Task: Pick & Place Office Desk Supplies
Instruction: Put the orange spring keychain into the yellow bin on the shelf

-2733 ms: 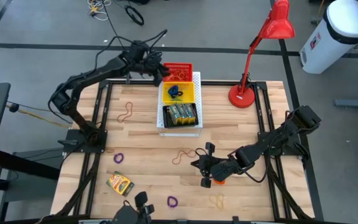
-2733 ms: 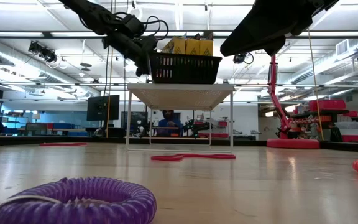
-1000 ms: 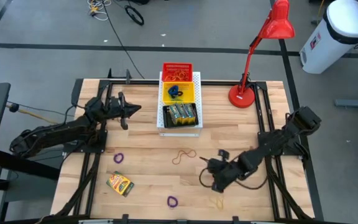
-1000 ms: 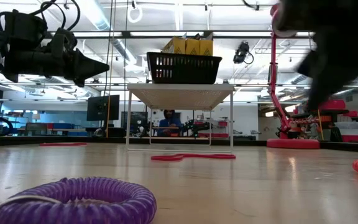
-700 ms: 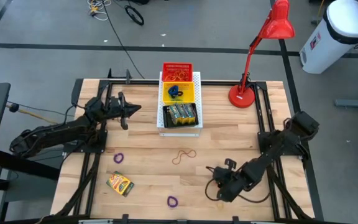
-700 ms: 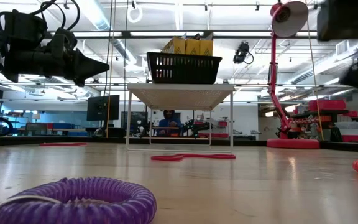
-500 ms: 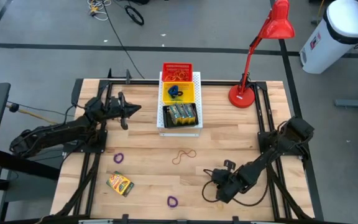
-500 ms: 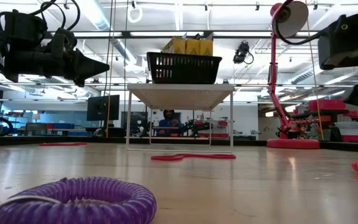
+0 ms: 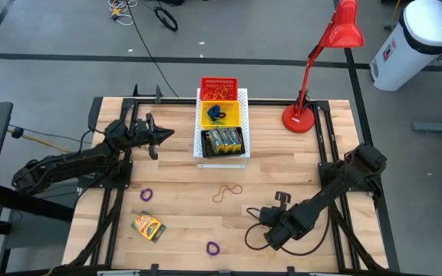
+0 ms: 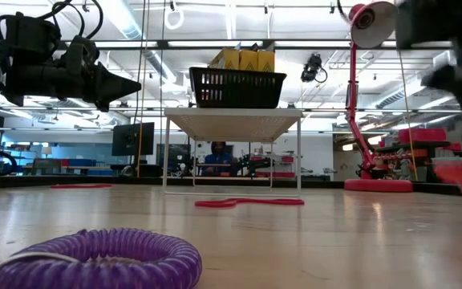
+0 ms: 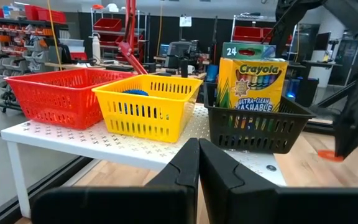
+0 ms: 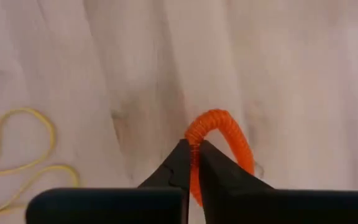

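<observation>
crayon boxes [image 11: 252, 87] in black basket [image 11: 253, 132]

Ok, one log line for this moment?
right pincer: shut on orange loop | left pincer: shut, idle by baskets

left arm lay low along the table's left side, forearm angled toward the middle, wrist level. left gripper [image 9: 156, 138] hovered off the surface with its fingers [image 11: 180, 167] pressed together, pointing at the centre rack, holding nothing i could see. right arm reached from the right edge down toward the near side of the table, elbow bent, wrist tipped steeply down. right gripper [image 9: 265, 238] sat close to the surface near the front edge, its fingertips [image 12: 183, 163] nipped onto the rim of the orange elastic loop [image 12: 225, 140]. in the low view i could only see the right arm as a dark blur at the right edge.
</observation>
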Robot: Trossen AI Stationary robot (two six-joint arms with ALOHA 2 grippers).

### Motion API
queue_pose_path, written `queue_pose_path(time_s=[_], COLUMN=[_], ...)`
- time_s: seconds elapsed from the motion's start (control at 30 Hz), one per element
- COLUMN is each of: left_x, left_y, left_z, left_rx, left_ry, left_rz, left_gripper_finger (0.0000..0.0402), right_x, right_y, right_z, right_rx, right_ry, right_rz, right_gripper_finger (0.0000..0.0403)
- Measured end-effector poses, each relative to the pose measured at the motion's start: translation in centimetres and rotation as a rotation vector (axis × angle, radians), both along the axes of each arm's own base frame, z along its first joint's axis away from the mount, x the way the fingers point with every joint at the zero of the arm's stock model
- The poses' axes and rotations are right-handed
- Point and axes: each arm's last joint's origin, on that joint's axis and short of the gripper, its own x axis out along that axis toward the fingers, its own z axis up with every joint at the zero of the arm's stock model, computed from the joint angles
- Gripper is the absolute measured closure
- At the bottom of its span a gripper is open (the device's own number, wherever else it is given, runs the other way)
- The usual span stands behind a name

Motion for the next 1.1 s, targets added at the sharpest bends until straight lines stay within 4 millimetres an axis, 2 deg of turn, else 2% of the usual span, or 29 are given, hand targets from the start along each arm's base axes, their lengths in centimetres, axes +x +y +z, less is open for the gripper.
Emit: queue_pose_path(time_s=[0.17, 0.33, 0.43, 0.67, 0.8, 0.9, 1.0, 1.1], left_x=[0.0, 0.0, 0.0, 0.0, 0.0, 0.0, 0.0, 0.0], left_y=[0.0, 0.0, 0.0, 0.0, 0.0, 0.0, 0.0, 0.0], left_z=[0.0, 0.0, 0.0, 0.0, 0.0, 0.0, 0.0, 0.0], left_rx=[0.0, 0.001, 0.001, 0.0, 0.0, 0.0, 0.0, 0.0], left_ry=[0.0, -0.002, -0.001, -0.001, -0.001, 0.0, 0.0, 0.0], left_rz=[0.0, 0.0, 0.0, 0.0, 0.0, 0.0, 0.0, 0.0], left_gripper_finger=[0.0388, 0.0388, 0.0388, 0.0388, 0.0388, 0.0388, 0.0388, 0.0388], right_x=[1.6, 2.4, 3.0, 5.5, 6.4, 6.4, 7.4, 9.2], right_y=[-0.7, -3.3, -5.9, -14.8, -20.4, -24.4, -28.2, -31.5], right_z=[5.7, 12.8, 16.6, 23.7, 25.9, 26.6, 26.3, 24.6], right_rx=[-0.02, 0.011, -0.013, -0.129, -0.218, -0.235, -0.196, -0.128], right_ry=[-0.032, -0.128, -0.191, -0.339, -0.422, -0.457, -0.519, -0.543], right_rz=[0.075, 0.069, 0.04, -0.013, -0.029, -0.031, -0.021, 0.01], right_gripper_finger=[0.0386, 0.0392, 0.039, 0.0391, 0.0391, 0.0391, 0.0391, 0.0391])
